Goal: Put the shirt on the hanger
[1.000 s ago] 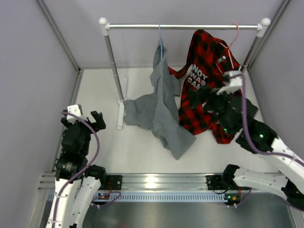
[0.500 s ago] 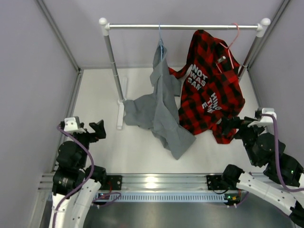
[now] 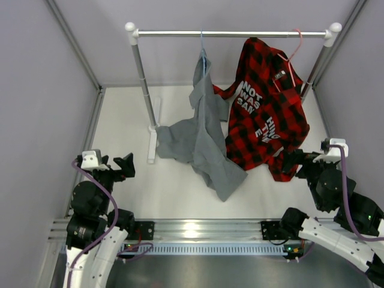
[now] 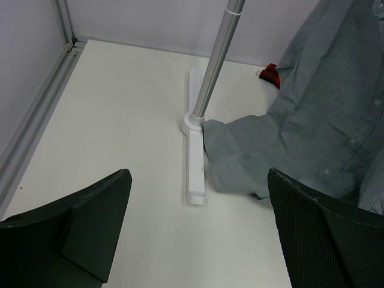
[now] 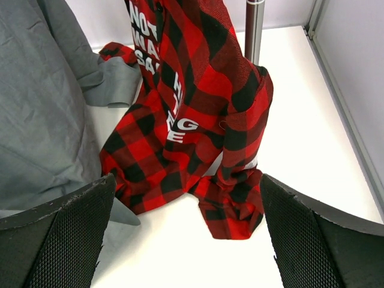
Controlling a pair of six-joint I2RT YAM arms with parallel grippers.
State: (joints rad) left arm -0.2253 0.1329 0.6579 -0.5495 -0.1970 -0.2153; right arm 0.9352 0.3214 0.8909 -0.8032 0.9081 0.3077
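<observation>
The grey shirt (image 3: 201,129) hangs from the light-blue hanger (image 3: 203,48) on the rail and trails onto the table; it also shows in the left wrist view (image 4: 318,120) and the right wrist view (image 5: 42,108). Only the hanger's hook and neck show; the rest is hidden in the fabric. My left gripper (image 3: 114,165) is open and empty, raised at the near left, apart from the shirt (image 4: 198,240). My right gripper (image 3: 294,159) is open and empty at the near right, just in front of the plaid shirt's hem (image 5: 186,240).
A red-and-black plaid shirt (image 3: 264,117) with white lettering hangs on a pink hanger (image 3: 295,48) at the rail's right. The metal rail (image 3: 234,34) stands on two posts; the left post (image 3: 143,90) has a white foot (image 4: 195,150). Grey walls close in both sides.
My right arm has drawn back from the plaid shirt to the near right and come to rest. My left arm shifted slightly toward the near edge. Both shirts hang as before.
</observation>
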